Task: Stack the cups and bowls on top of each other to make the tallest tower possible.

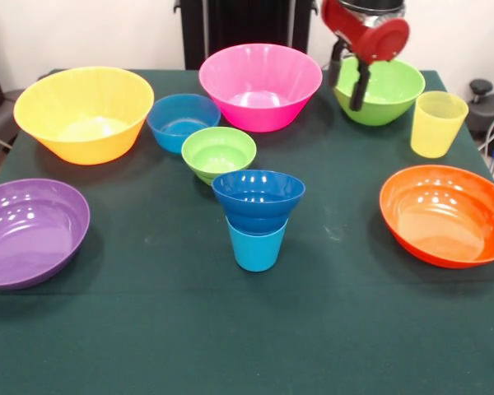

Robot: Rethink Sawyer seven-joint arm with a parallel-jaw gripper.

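Observation:
A light blue cup (256, 244) stands at the table's middle with the small dark blue bowl (258, 195) sitting in its mouth. The small lime green bowl (219, 151) and the light blue bowl (183, 120) stand just behind it to the left. The yellow cup (437, 123) stands upright at the right. My gripper (346, 97) hangs at the top right, over the near-left rim of the larger green bowl (387, 92). It is open and empty.
Larger bowls ring the table: yellow-orange (84, 111) at back left, pink (260, 82) at back centre, purple (29, 230) at the left edge, orange (445, 216) at the right. The table has a dark green cloth (247, 337).

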